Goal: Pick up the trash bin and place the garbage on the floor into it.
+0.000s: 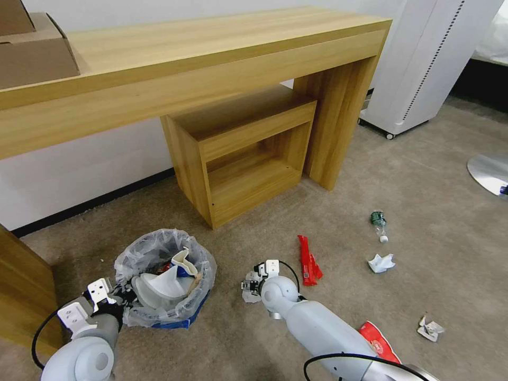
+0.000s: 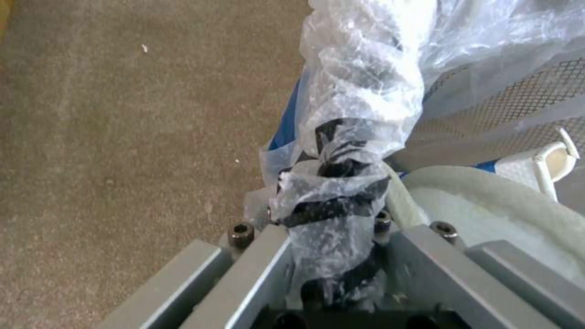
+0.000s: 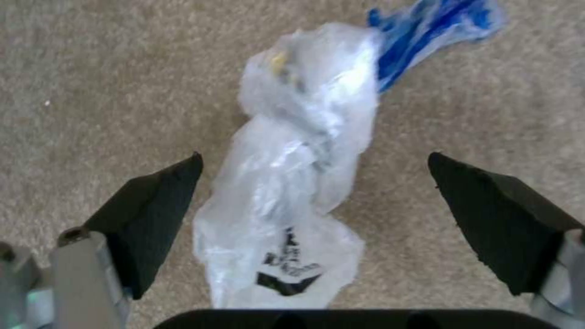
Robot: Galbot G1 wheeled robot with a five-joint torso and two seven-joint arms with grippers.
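Across the carpeted floor (image 1: 434, 211) in front of me runs the long wooden desk (image 1: 211, 47), with a smaller open wooden shelf unit (image 1: 243, 153) tucked under it and cardboard boxes (image 1: 32, 47) on its left end. Low on my left sits the trash bin (image 1: 182, 312), its blue wall just peeking out under the crinkled clear plastic bag (image 1: 153, 248) that spills over the rim; two white slippers (image 1: 164, 286) lie inside it. My left pincer (image 1: 119, 301) is clamped on the bin's near rim, and the left wrist view shows the bag (image 2: 359, 114) bunched tight between the closed black fingers (image 2: 332, 208).

My right pincer (image 1: 253, 286) hangs low over the carpet just right of the bin, jaws spread wide apart. Between its black fingertips (image 3: 152, 214) lies a twisted clear plastic wrapper (image 3: 299, 173) with a blue end (black print near my side), not yet touched by either pad.

Scattered farther right are the remaining bits of garbage: a long red wrapper (image 1: 308, 260) just beside the right wrist, another red wrapper (image 1: 378, 341) partly under that arm, a crumpled white paper (image 1: 381, 262), a small green-labelled bottle (image 1: 379, 224) near it, and a small crumpled scrap (image 1: 430, 328) well apart at the right.
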